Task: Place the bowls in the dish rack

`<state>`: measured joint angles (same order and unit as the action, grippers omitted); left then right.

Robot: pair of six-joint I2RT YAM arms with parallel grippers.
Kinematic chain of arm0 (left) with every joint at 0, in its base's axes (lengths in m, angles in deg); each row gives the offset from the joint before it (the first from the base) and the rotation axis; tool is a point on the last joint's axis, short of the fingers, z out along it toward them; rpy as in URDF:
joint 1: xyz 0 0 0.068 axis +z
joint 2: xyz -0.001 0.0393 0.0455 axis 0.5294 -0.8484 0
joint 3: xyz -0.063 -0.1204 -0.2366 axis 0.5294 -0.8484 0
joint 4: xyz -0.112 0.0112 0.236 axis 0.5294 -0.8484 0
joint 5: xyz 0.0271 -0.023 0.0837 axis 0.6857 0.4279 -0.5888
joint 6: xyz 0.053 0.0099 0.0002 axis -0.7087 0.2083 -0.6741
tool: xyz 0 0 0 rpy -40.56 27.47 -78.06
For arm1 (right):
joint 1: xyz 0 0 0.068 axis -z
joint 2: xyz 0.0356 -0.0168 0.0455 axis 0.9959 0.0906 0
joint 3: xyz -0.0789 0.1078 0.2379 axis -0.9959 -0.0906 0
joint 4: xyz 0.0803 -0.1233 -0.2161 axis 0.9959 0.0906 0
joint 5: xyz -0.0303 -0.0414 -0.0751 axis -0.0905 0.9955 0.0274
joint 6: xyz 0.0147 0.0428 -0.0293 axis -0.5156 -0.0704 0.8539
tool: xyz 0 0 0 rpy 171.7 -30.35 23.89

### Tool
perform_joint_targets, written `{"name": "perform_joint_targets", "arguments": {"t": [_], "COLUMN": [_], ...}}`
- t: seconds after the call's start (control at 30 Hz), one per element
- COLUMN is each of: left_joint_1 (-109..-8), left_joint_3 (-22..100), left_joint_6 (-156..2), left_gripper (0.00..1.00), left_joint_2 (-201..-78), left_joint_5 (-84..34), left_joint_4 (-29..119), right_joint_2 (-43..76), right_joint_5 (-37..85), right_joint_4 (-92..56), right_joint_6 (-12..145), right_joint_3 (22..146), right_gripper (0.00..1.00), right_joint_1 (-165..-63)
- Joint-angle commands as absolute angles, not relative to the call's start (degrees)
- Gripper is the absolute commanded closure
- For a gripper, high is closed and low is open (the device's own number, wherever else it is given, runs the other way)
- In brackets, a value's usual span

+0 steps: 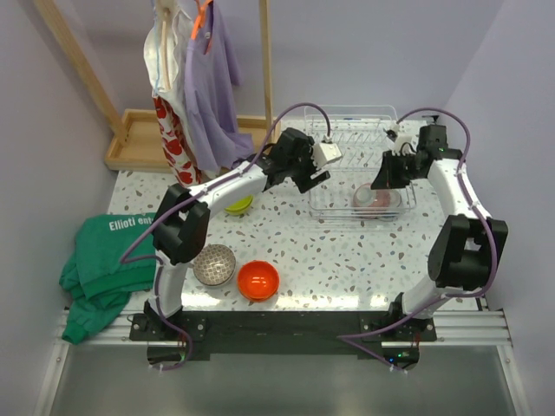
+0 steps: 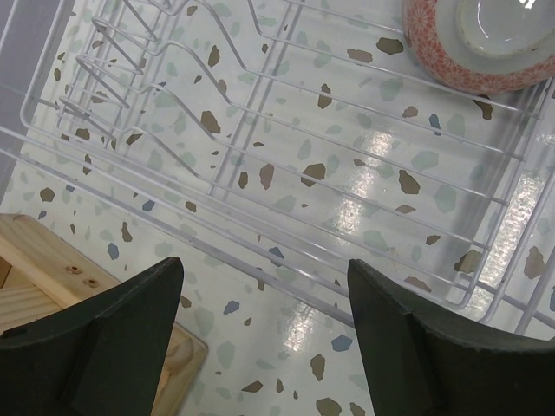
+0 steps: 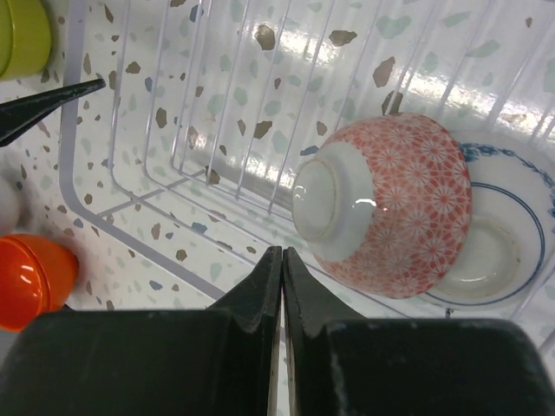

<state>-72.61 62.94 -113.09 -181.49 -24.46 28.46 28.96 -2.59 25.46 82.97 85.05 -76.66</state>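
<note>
One lime green bowl (image 1: pixel 240 204) sits left of my spread left pincer (image 2: pixel 264 279), far from my pressed-together right pincer (image 3: pixel 282 256).

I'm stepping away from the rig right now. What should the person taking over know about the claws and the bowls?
Left claw: open, empty, hovering at the edge of the dish rack.
Right claw: shut, empty, above the rack beside the pink-patterned bowl.
Done: that bowl lies tilted in the rack, leaning on a white blue-ringed dish.
Left: the lime green bowl, partly under the left arm, the grey speckled bowl and the orange-red bowl sit on the table, outside the rack.
</note>
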Motion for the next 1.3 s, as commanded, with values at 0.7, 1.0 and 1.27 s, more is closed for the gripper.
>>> {"name": "perform_joint_targets", "arguments": {"t": [0.7, 1.0, 1.27], "left_joint_1": [-72.48, -72.48, -72.48], "left_joint_3": [61.04, 61.13, 60.16], "left_joint_6": [-113.29, -113.38, -113.38], "left_gripper": [0.18, 0.18, 0.18], "left_joint_2": [-179.40, -179.49, -178.70], "left_joint_5": [-26.47, -26.64, -26.82], "left_joint_4": [27.78, 28.13, 28.40], "right_joint_2": [37.31, 36.61, 36.08], "right_joint_5": [12.68, 21.12, 25.69], "right_joint_4": [24.39, 26.15, 26.76], "right_joint_6": [83.84, 85.07, 86.30], "right_joint_3": [91.04, 90.69, 90.17], "right_gripper": [0.99, 1.00, 1.00], "right_joint_1": [-82.52, -82.52, -81.82]}}
